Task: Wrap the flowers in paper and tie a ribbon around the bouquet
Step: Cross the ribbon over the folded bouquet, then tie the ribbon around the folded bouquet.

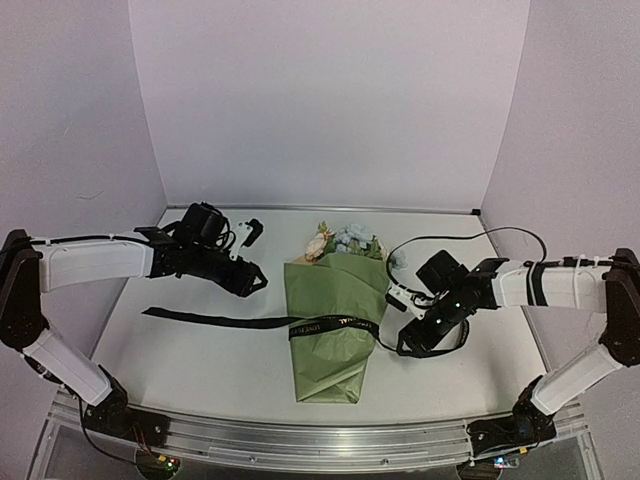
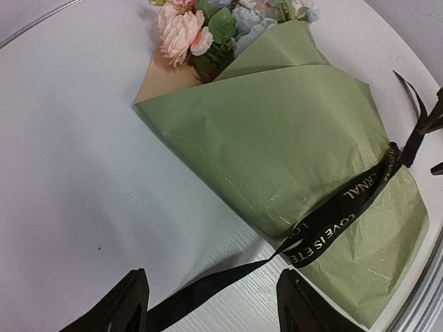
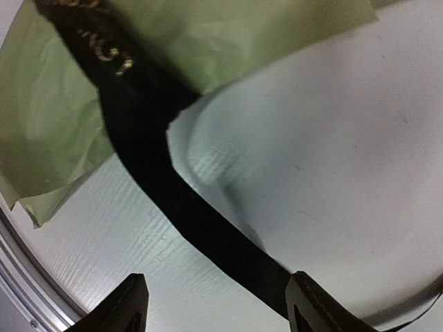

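Left tool (image 2: 214, 308): wide open, holding nothing. Its two black fingers (image 2: 131, 301) stand well apart at the bottom of the left wrist view. The ribbon (image 2: 332, 221) runs loose between them over the worktop (image 2: 69, 173), and we see no contact with either finger.

Right tool (image 3: 218, 304): also wide open, gripping nothing. In the right wrist view the ribbon comes down from the paper (image 3: 55, 124) and crosses the worktop diagonally. It passes just beside one finger, and we cannot tell whether they touch.

From above, the left tool hangs over the worktop left of the bouquet (image 1: 335, 300), apart from it. The right tool sits low, just beside the bouquet's right edge, where the ribbon comes off the cone.

The bouquet lies flat on the worktop between the two arms, with its wide end toward the back wall and its narrow end toward the metal rail (image 1: 320, 440) at the near edge. The paper is wrapped green side out, and a patch of the tan face shows by the blooms. The flowers (image 2: 181, 31), peach-cream and pale blue with green leaves, poke out of the wide end.

The ribbon, black with pale lettering, bands the cone across its lower half. One long tail lies flat, trailing left across the worktop. On the right side it bunches, and we cannot tell whether it is knotted.
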Available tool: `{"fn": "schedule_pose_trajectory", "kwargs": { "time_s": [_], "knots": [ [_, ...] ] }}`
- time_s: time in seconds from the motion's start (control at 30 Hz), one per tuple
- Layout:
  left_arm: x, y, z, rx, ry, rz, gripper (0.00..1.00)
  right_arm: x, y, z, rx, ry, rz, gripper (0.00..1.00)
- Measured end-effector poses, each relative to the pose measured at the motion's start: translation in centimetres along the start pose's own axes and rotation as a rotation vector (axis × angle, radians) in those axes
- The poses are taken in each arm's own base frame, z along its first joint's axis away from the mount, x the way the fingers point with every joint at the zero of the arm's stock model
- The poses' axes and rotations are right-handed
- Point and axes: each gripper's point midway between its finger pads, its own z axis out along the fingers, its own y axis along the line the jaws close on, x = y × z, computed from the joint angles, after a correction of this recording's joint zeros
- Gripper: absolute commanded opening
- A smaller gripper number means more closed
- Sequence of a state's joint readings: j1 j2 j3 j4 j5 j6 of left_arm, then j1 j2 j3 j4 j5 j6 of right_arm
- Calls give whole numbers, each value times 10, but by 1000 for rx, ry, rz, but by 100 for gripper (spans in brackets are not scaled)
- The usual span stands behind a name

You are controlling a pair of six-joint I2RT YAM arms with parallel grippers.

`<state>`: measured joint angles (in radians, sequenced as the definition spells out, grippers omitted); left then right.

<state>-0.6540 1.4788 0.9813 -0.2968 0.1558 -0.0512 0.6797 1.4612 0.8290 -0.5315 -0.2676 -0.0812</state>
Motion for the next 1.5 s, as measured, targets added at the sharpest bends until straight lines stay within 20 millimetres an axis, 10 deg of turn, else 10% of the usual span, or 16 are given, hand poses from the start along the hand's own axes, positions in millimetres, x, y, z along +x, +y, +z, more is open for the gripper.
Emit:
{"fn": "schedule_pose_trajectory", "kwargs": {
  "time_s": [0.37, 0.73, 1.17, 1.5],
  "knots": [
    [1, -37, 19, 162, -26, 245, 62, -15, 29, 37, 43, -15, -322, 67],
    [37, -67, 48, 271, 31, 457, 59, -36, 25, 47, 119, -50, -352, 25],
    [69, -56, 82, 249, 123, 557, 54, -37, 22, 46, 135, -56, -298, 8],
    [64, -47, 95, 181, 97, 599, 10, -38, 20, 46, 147, -59, -265, 0]
  ]
}}
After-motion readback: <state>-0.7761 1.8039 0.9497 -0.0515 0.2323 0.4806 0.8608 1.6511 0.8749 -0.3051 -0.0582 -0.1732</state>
